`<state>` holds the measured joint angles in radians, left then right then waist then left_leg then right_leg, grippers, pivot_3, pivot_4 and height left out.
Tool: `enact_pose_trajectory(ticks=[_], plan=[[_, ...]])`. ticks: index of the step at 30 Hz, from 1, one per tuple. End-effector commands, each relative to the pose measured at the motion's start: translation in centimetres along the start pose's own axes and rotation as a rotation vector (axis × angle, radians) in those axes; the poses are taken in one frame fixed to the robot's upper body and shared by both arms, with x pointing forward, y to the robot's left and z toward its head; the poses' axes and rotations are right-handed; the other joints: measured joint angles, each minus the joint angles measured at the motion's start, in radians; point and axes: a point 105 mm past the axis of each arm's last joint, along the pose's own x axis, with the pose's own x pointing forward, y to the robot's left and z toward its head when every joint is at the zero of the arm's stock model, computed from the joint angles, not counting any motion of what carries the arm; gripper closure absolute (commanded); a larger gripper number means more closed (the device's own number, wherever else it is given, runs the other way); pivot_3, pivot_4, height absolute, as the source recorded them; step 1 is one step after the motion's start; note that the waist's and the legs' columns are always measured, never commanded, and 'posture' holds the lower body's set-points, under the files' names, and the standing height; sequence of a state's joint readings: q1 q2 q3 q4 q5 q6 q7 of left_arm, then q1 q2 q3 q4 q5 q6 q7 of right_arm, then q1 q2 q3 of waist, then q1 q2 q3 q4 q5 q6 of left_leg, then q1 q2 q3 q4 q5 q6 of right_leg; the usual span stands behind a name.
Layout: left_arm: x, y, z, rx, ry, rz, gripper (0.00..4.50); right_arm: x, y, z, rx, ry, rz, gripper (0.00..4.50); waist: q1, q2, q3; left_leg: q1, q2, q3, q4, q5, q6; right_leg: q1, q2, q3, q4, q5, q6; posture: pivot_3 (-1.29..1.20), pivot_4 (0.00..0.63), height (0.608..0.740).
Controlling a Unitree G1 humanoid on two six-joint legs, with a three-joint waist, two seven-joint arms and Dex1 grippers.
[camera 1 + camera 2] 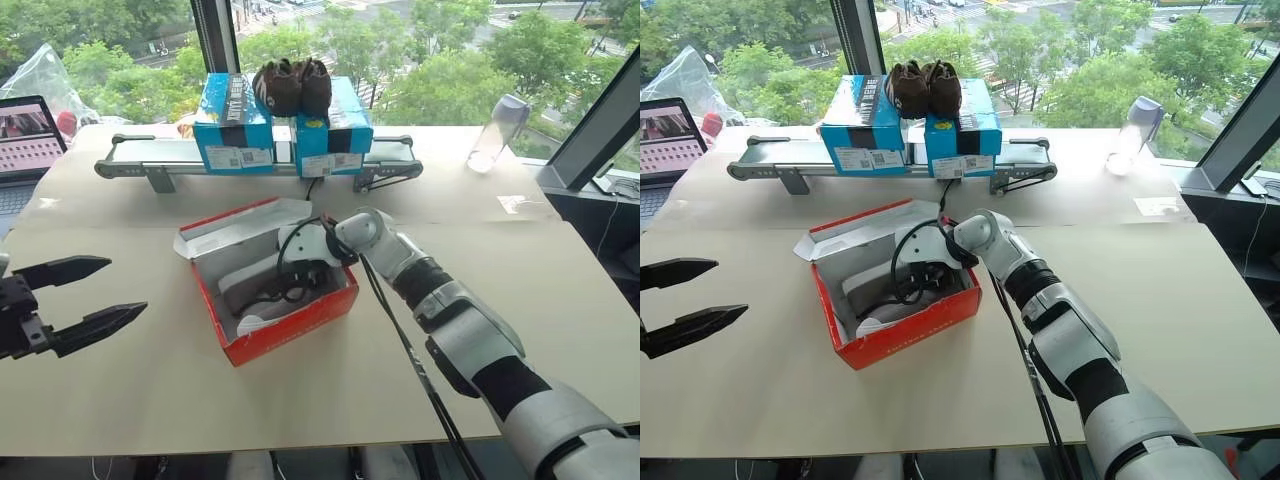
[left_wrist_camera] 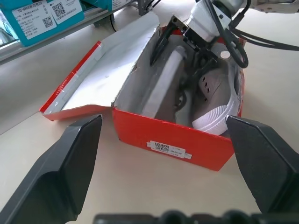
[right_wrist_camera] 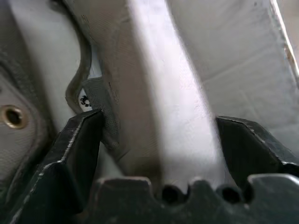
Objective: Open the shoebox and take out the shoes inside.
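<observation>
The red shoebox [image 1: 270, 300] is lying open. The right gripper [image 3: 159, 140] is reaching inside, fingers apart around one grey shoe [image 2: 212, 93]. Both shoes are sitting inside, waiting. The left gripper [image 1: 75, 300] is waiting nearby, wide open.

Right gripper [image 2: 180, 60] inside open shoebox [image 2: 177, 140]

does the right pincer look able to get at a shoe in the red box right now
Probably yes. The shoebox lid is folded back, and the right pincer is already down inside, its open fingers straddling one of the shoes. Nothing blocks it.
</observation>
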<state>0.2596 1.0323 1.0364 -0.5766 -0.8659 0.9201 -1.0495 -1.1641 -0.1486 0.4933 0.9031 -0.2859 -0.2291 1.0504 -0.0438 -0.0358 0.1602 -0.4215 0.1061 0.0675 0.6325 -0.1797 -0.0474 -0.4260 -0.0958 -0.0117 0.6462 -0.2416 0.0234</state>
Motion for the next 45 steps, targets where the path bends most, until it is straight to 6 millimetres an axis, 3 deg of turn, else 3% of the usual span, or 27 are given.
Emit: enact_pose_trajectory(ticks=[1, 8, 12, 17, 21, 23, 25, 27, 29, 31, 39, 42, 45], plan=[[0.1, -0.1, 0.8, 0.044, -0.009, 0.002, 0.0, -0.3, 0.4, -0.8, 0.03, 0.009, 0.007, 1.75, 0.0, 0.0, 0.0, 0.0, 0.0, 0.0, 0.0, 0.0, 0.0, 0.0, 0.0, 0.0, 0.0, 0.0, 0.0, 0.0, 0.15, 0.74], [0.4, -0.1, 0.9, 0.045, -0.01, -0.006, 0.0, -1.4, -0.6, 0.8, 0.061, -0.064, -0.006, 4.08, 0.001, 0.0, 0.0, 0.0, 0.0, 0.0, 0.0, 0.0, -0.001, -0.001, 0.0, 0.0, 0.0, 0.0, 0.0, 0.0, 0.15, 0.74], [0.6, 0.0, 0.8, 0.043, -0.013, -0.016, 0.0, -4.1, -1.7, 4.3, 0.151, -0.237, 0.023, 4.14, 0.002, 0.0, 0.001, -0.002, 0.0, 0.0, 0.0, 0.0, -0.001, -0.002, 0.0, 0.0, 0.0, 0.0, 0.0, 0.0, 0.15, 0.74], [1.2, 0.0, 0.6, 0.042, -0.024, -0.039, 0.0, -8.3, -1.2, 6.1, 0.235, -0.363, 0.097, 4.14, 0.004, 0.0, 0.001, -0.002, 0.001, 0.0, 0.0, 0.0, -0.001, -0.003, 0.001, 0.0, 0.0, 0.0, -0.001, 0.0, 0.15, 0.74], [2.1, -0.1, 0.6, 0.041, -0.04, -0.073, 0.0, -12.7, -3.9, 7.2, 0.463, -0.529, -0.012, 4.14, 0.005, 0.0, 0.001, -0.002, 0.001, 0.0, 0.0, 0.0, -0.001, -0.003, 0.001, 0.0, 0.0, 0.0, -0.001, 0.0, 0.15, 0.74], [2.6, -0.1, 0.6, 0.042, -0.048, -0.098, 0.0, -15.7, -6.8, 5.0, 0.675, -0.533, -0.229, 4.14, 0.005, 0.0, 0.001, -0.002, 0.001, 0.0, 0.0, 0.0, -0.001, -0.003, 0.001, 0.0, 0.0, 0.0, -0.001, 0.0, 0.15, 0.74], [3.0, 0.1, 0.7, 0.043, -0.053, -0.116, 0.0, -17.8, -8.1, 2.5, 0.83, -0.489, -0.389, 4.14, 0.011, 0.0, 0.001, -0.002, 0.001, 0.0, 0.0, 0.0, -0.001, -0.003, 0.001, 0.0, 0.001, 0.0, -0.001, 0.0, 0.15, 0.74], [3.4, 0.2, 0.5, 0.043, -0.05, -0.14, 0.0, -20.2, -7.6, -1.2, 0.875, -0.369, -0.57, 4.14, 0.021, 0.0, 0.001, -0.003, 0.001, 0.0, 0.0, 0.0, -0.001, -0.003, 0.001, 0.0, 0.0, 0.0, -0.002, 0.0, 0.15, 0.74], [4.1, 0.3, 0.4, 0.047, -0.054, -0.166, 0.0, -22.9, -5.7, -4.8, 1.02, -0.315, -0.687, 4.14, 0.036, -0.001, 0.0, -0.003, 0.001, 0.0, -0.002, -0.001, -0.002, -0.003, 0.001, 0.0, -0.002, -0.001, -0.002, 0.0, 0.15, 0.74], [4.6, 0.6, 0.4, 0.05, -0.06, -0.18, 0.0, -24.1, -3.7, -6.6, 1.163, -0.286, -0.714, 4.14, 0.045, -0.001, 0.001, -0.004, 0.0, 0.0, -0.003, -0.001, -0.003, -0.003, 0.001, 0.0, -0.004, -0.001, -0.001, 0.0, 0.15, 0.74], [6.4, 1.3, 0.2, 0.069, -0.08, -0.259, 0.0, -23.8, 3.8, -10.0, 1.713, -0.291, -0.697, 4.14, 0.02, 0.003, 0.003, -0.008, 0.0, 0.001, -0.003, -0.001, -0.002, -0.013, 0.005, 0.008, 0.002, -0.001, -0.002, 0.0, 0.15, 0.74], [6.7, 1.5, 0.2, 0.075, -0.081, -0.274, 0.0, -24.0, 4.8, -11.0, 1.825, -0.356, -0.711, 4.14, 0.026, 0.003, 0.003, -0.009, 0.0, 0.001, -0.001, -0.001, -0.002, -0.013, 0.005, 0.008, 0.002, 0.0, -0.002, 0.0, 0.15, 0.74], [6.9, 1.7, 0.2, 0.078, -0.083, -0.282, 0.0, -23.5, 6.3, -12.0, 1.872, -0.312, -0.734, 4.14, 0.029, 0.003, 0.003, -0.009, 0.0, 0.001, 0.0, -0.001, -0.002, -0.012, 0.004, 0.008, 0.001, 0.0, -0.001, 0.0, 0.15, 0.74]])
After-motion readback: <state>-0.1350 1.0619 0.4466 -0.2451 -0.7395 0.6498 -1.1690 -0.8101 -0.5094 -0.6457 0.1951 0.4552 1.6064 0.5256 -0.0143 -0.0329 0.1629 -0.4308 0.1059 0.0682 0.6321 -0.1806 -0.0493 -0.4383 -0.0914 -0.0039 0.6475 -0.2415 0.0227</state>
